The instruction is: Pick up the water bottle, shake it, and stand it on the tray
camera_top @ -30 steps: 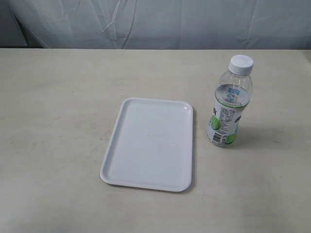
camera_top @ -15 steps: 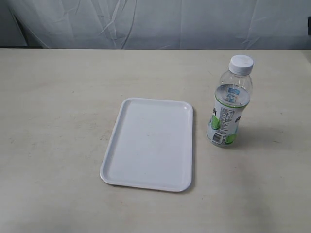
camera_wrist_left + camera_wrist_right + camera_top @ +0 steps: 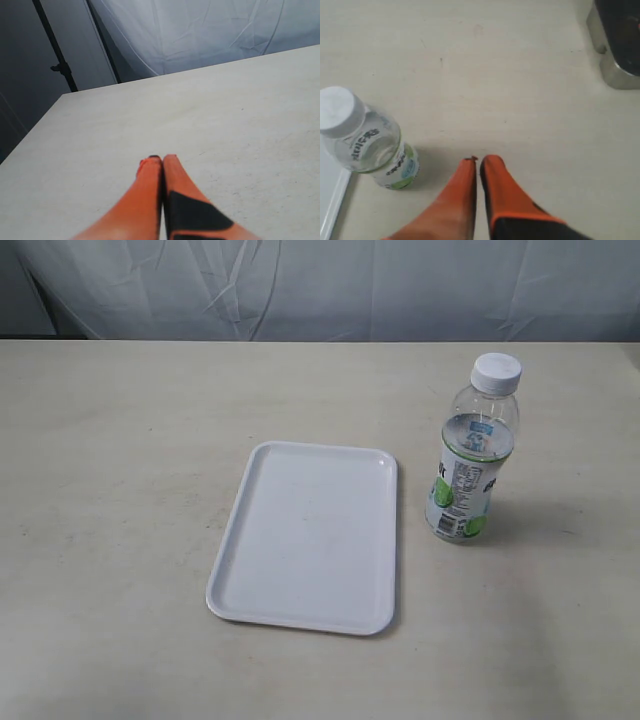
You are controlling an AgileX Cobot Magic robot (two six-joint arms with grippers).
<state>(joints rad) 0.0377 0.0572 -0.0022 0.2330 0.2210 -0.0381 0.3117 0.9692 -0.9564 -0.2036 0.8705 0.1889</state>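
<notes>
The water bottle point(image 3: 470, 450) stands upright on the table just right of the tray point(image 3: 308, 536), clear with a white cap and a white-and-green label. The tray lies flat and holds nothing. Neither arm shows in the exterior view. In the right wrist view the bottle point(image 3: 365, 140) stands beside my right gripper point(image 3: 479, 160), which is shut on nothing and apart from it; a sliver of the tray's rim point(image 3: 331, 210) shows at the edge. My left gripper point(image 3: 161, 159) is shut, its orange fingers pressed together over bare table.
A white cloth backdrop point(image 3: 320, 285) hangs behind the table. A dark stand point(image 3: 57, 57) rises beyond the table's edge in the left wrist view. A dark metal base point(image 3: 617, 40) sits on the table in the right wrist view.
</notes>
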